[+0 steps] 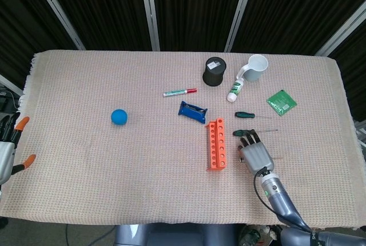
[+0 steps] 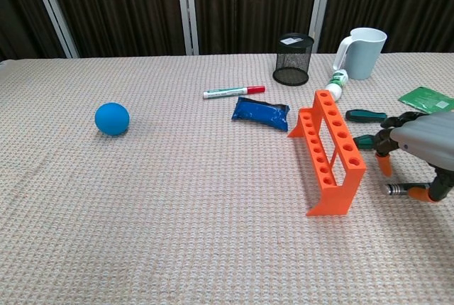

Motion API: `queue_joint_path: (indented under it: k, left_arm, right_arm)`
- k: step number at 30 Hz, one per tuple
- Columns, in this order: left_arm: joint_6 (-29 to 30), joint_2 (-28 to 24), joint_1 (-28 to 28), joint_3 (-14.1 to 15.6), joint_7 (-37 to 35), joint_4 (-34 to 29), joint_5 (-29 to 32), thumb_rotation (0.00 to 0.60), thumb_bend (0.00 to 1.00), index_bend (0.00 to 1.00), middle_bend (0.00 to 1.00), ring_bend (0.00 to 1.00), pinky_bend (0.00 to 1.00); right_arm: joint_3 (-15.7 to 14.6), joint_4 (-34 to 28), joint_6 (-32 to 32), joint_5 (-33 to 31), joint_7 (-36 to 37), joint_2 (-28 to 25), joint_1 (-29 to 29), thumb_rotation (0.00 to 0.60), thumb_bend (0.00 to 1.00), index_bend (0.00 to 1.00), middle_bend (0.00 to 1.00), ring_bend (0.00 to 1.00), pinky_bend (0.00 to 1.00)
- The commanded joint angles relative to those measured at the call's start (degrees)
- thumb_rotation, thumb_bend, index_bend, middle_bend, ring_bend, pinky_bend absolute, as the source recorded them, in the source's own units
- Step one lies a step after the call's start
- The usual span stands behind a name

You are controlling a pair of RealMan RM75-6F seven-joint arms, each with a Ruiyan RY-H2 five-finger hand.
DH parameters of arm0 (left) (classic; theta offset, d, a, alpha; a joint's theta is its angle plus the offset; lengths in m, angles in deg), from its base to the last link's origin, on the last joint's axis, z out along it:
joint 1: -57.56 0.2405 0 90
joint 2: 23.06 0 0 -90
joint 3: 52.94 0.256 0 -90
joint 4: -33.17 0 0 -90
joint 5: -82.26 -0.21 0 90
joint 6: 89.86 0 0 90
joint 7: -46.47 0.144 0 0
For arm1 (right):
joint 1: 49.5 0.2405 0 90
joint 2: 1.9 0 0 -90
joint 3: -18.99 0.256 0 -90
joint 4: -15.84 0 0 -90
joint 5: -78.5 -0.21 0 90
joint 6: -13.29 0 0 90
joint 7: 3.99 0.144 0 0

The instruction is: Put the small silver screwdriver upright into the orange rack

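Observation:
The orange rack (image 1: 216,143) (image 2: 330,150) stands right of the table's centre, its holes empty. The small silver screwdriver (image 2: 397,190) lies flat on the cloth just right of the rack. In the head view my right hand (image 1: 255,153) covers it. In the chest view that right hand (image 2: 422,142) hovers low over the screwdriver with its fingers spread, and the orange thumb tip (image 2: 421,193) touches the shaft. The screwdriver still lies on the cloth. My left hand (image 1: 8,146) hangs off the table's left edge, fingers apart, holding nothing.
Two green-handled screwdrivers (image 1: 246,114) (image 1: 243,133) lie just beyond my right hand. Farther back are a white bottle (image 1: 234,91), a white mug (image 1: 256,67), a black mesh cup (image 1: 214,71) and a green packet (image 1: 281,101). A blue packet (image 1: 193,111), a red-capped marker (image 1: 179,92) and a blue ball (image 1: 119,116) lie to the left.

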Motion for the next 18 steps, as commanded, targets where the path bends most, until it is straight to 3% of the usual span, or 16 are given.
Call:
queue_joint_path:
  k: [1, 18]
  left_arm:
    - [0.0, 0.1, -0.1, -0.1, -0.1, 0.1, 0.1, 0.600, 0.19, 0.10, 0.00, 0.00, 0.00]
    - [-0.3, 0.5, -0.3, -0.1, -0.2, 0.8, 0.8, 0.600, 0.19, 0.10, 0.00, 0.00, 0.00]
  right_arm:
    - [-0.1, 0.9, -0.1, -1.0, 0.3, 0.6, 0.4, 0.600, 0.28, 0.43, 0.17, 0.00, 0.01]
    - [-1.0, 2.4, 0.4, -2.9, 1.0, 2.4, 1.8, 0.600, 0.29, 0.47, 0.18, 0.00, 0.01]
